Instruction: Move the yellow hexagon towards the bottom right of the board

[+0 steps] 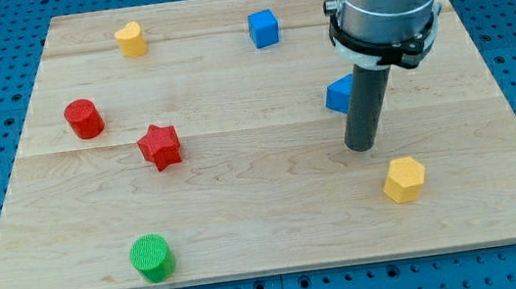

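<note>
One end effector, my tip (363, 145), bare rod, grasping nothing | just above-left of yellow hexagon (404, 179), apart | beside blue block (338, 94)

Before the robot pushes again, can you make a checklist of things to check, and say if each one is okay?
1. Yellow hexagon on the board: ok.
2. My tip up-left of the hexagon, the right side for pushing toward the bottom right: ok.
3. Tip touching the hexagon: not ok, a gap shows.
4. No block between the hexagon and the bottom right corner: ok.
5. Blue block touching the rod: cannot tell.
</note>
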Robot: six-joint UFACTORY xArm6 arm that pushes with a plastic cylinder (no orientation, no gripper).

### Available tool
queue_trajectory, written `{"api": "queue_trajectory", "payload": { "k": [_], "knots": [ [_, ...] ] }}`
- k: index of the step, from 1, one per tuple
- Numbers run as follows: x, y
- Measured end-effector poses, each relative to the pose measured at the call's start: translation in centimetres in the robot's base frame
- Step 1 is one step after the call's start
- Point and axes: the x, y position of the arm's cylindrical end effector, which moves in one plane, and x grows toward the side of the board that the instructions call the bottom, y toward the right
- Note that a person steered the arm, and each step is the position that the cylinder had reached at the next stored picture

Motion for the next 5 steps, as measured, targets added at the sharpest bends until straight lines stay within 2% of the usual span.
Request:
{"api": "queue_trajectory", "payload": {
  "k": [5],
  "knots": [
    [-1.2, -5.6]
  ]
}}
